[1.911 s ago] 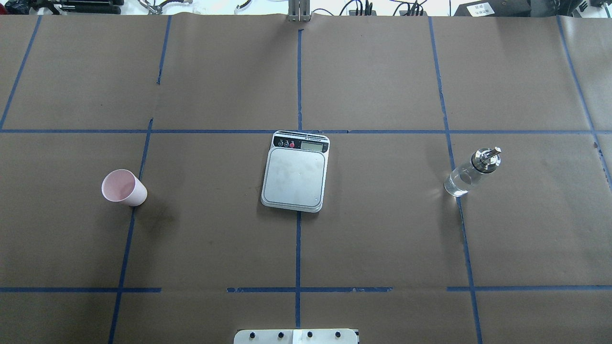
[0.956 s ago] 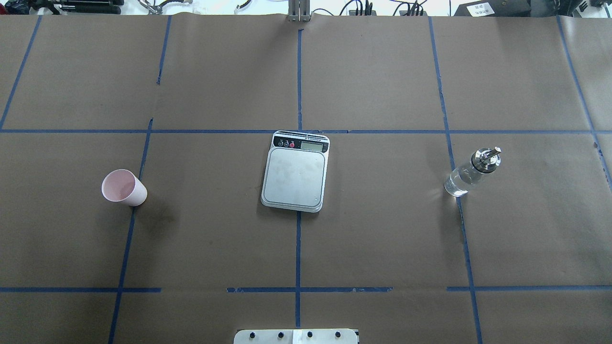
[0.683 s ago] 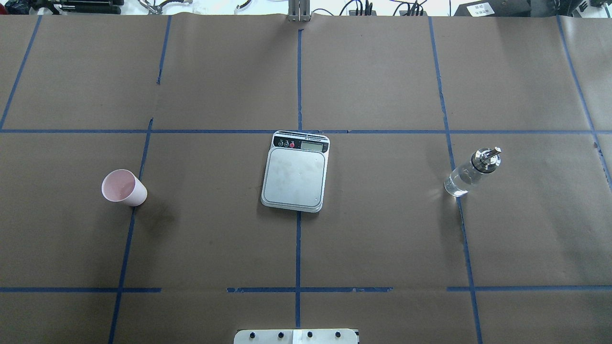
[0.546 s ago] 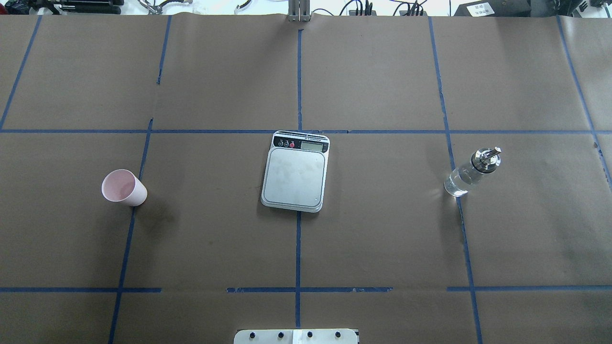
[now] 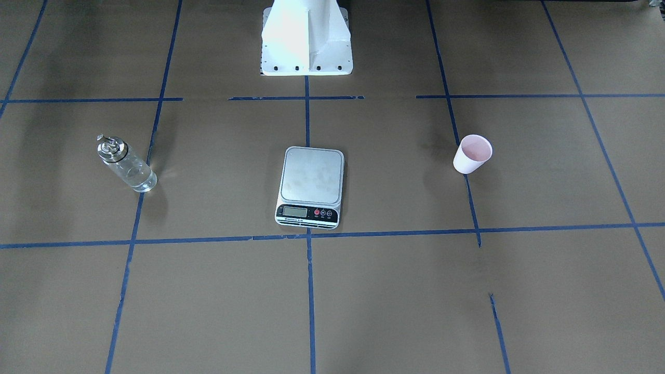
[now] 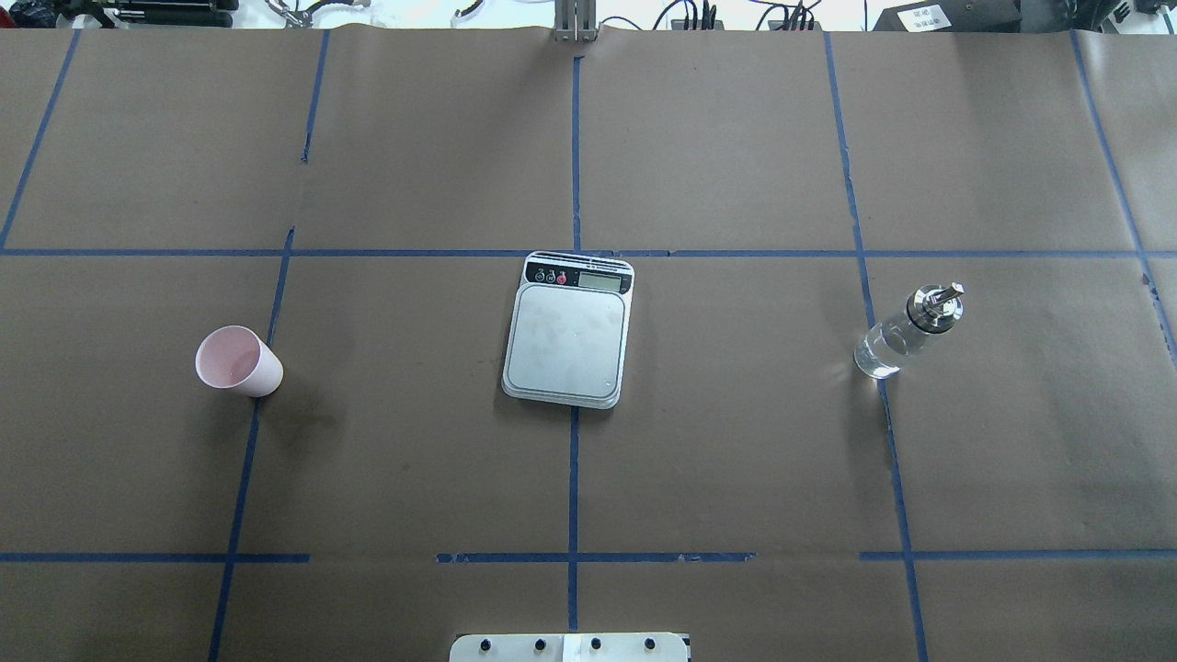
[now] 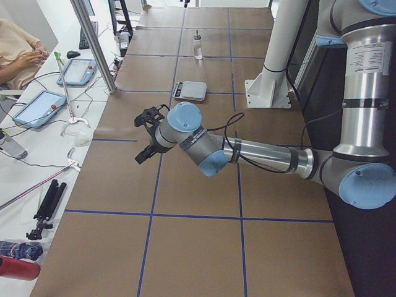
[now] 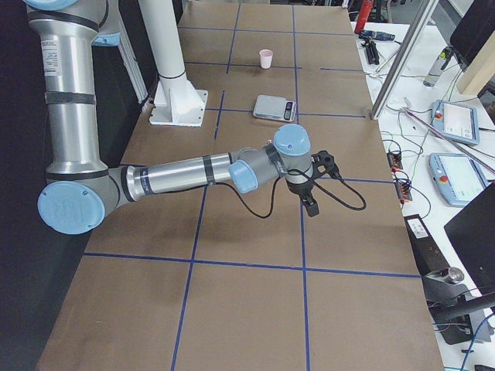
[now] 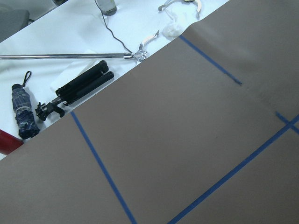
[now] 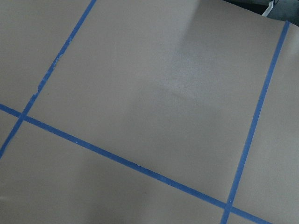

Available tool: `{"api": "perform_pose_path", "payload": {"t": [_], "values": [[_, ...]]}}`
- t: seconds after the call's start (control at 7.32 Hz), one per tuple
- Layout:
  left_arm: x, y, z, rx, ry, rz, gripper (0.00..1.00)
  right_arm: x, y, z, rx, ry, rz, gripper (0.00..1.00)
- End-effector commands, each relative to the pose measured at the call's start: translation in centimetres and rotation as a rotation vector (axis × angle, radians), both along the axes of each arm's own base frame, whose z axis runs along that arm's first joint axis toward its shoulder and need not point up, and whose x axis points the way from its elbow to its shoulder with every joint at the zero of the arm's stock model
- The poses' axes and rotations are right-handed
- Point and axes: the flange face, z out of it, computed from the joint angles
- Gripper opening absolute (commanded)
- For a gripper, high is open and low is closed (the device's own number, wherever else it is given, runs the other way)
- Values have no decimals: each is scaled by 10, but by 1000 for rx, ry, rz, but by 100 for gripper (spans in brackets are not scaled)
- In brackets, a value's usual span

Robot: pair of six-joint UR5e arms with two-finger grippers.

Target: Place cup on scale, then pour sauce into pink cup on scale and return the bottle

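The pink cup (image 6: 237, 362) stands upright on the table's left part, apart from the scale; it also shows in the front view (image 5: 472, 154). The scale (image 6: 567, 342) lies at the table's centre with its platform bare (image 5: 311, 176). The bottle (image 6: 906, 333) with clear sauce stands on the right part (image 5: 124, 165). My left gripper (image 7: 146, 136) hovers over the table's left end, far from the cup. My right gripper (image 8: 319, 185) hovers over the right end, far from the bottle. Both are open.
The white robot base (image 5: 306, 47) stands at the near edge. Blue tape lines (image 6: 574, 478) divide the brown table cover. A side bench holds tablets (image 7: 39, 108), a tripod (image 9: 81, 87) and a folded umbrella (image 9: 24, 114). A person (image 7: 18, 46) sits at it.
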Motion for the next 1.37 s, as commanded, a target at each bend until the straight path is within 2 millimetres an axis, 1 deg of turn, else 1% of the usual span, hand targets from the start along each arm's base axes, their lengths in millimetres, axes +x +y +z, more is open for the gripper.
{"api": "perform_pose_path", "payload": {"t": [0.0, 0.14, 0.27, 0.41, 0.55, 0.68, 0.82, 0.96, 1.09, 1.23], "values": [[94, 8, -22, -276, 186, -3, 100, -2, -3, 3, -75, -38, 62, 100], [136, 15, -36, -343, 193, -108, 100, -2, -3, 4, -93, -44, 76, 100], [178, 29, -44, -420, 217, -150, 94, -2, -2, 5, -97, -44, 78, 100], [216, 45, -42, -485, 224, -201, 86, -2, -1, 6, -99, -43, 79, 100], [257, 58, -40, -552, 245, -284, 81, -2, 1, 8, -102, -42, 79, 100], [292, 76, -31, -566, 211, -295, 79, -1, 1, 9, -103, -42, 80, 100], [305, 88, -26, -572, 191, -269, 78, -2, 2, 9, -104, -41, 78, 100], [315, 100, -17, -574, 163, -257, 73, -1, 3, 11, -106, -41, 79, 100], [323, 108, -13, -566, 147, -253, 60, -1, 3, 12, -109, -41, 80, 100], [325, 112, -10, -567, 138, -247, 46, -1, 3, 12, -109, -41, 80, 100]]}}
